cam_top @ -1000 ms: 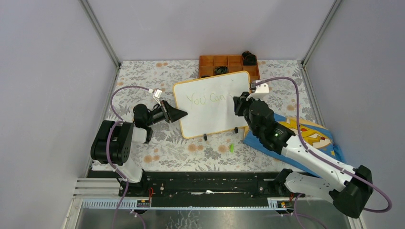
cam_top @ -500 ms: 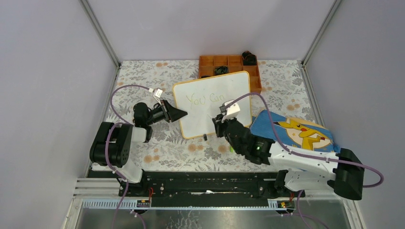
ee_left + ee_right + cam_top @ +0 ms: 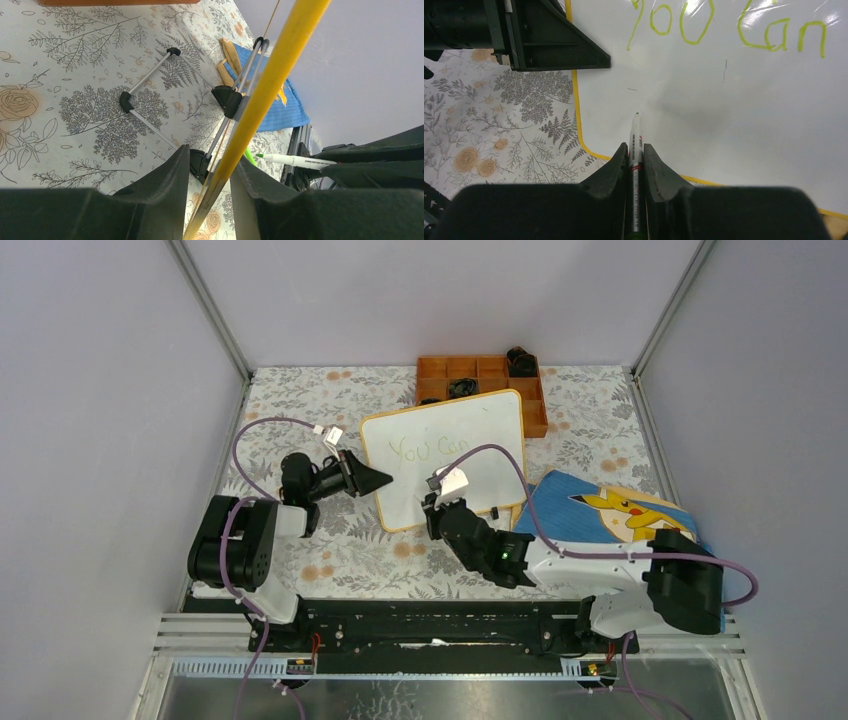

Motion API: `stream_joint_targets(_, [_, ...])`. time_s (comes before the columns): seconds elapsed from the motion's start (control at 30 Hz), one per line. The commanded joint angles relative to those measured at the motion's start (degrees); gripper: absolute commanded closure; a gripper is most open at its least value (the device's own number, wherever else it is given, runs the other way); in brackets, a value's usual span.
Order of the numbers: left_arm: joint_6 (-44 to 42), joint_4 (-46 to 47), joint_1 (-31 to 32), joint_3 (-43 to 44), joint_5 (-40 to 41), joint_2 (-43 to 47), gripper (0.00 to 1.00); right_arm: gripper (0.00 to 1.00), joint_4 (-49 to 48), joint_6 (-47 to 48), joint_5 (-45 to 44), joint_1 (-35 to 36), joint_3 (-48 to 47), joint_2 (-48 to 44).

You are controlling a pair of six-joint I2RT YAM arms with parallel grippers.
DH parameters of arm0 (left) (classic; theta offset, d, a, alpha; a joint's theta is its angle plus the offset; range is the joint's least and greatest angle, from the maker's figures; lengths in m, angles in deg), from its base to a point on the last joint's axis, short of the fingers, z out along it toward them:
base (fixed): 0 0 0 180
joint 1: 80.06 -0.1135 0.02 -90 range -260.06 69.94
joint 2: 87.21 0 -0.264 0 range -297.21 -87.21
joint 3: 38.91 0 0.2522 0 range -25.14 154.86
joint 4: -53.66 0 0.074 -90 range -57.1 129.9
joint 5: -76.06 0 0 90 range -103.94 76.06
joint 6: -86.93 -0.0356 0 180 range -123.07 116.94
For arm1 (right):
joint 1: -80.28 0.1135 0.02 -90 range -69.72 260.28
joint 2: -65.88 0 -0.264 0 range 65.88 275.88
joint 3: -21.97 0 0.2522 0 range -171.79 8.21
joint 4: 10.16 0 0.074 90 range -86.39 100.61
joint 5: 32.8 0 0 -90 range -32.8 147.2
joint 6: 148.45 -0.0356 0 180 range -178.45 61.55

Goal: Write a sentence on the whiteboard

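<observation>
- Whiteboard (image 3: 470, 475): propped at a tilt on its wire stand at the middle of the table (image 3: 300, 400), just in front of the orange tray (image 3: 480, 370).
- Left claw (image 3: 209, 197): part open around the board's yellow left edge, apparently to brace it against pen pressure.
- Right claw (image 3: 635, 160): closed on the marker (image 3: 636, 140), with the tip aimed at bare board below "You". Contact cannot be confirmed.
- Sentence (image 3: 432, 447): only "You Can" is written; the second line is not yet begun.

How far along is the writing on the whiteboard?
Partly done. The sentence reads only "You can" on the top line of the whiteboard. The left gripper straddles its yellow edge; the right gripper holds the marker, tip at the blank area below "You". The second line is unwritten.
</observation>
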Motion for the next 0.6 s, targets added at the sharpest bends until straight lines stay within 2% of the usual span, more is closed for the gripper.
stream_joint_targets(0.0, [-2.4, -0.8, 0.1, 1.3, 1.0, 1.5, 0.6, 1.0, -4.4, -1.3, -1.3, 0.2, -4.0, 2.5])
stream_joint_targets(0.57, [-3.5, -2.8, 0.1, 1.6, 1.3, 1.5, 0.6, 1.0, -4.8, -1.3, -2.3, 0.1, -7.8, 8.3])
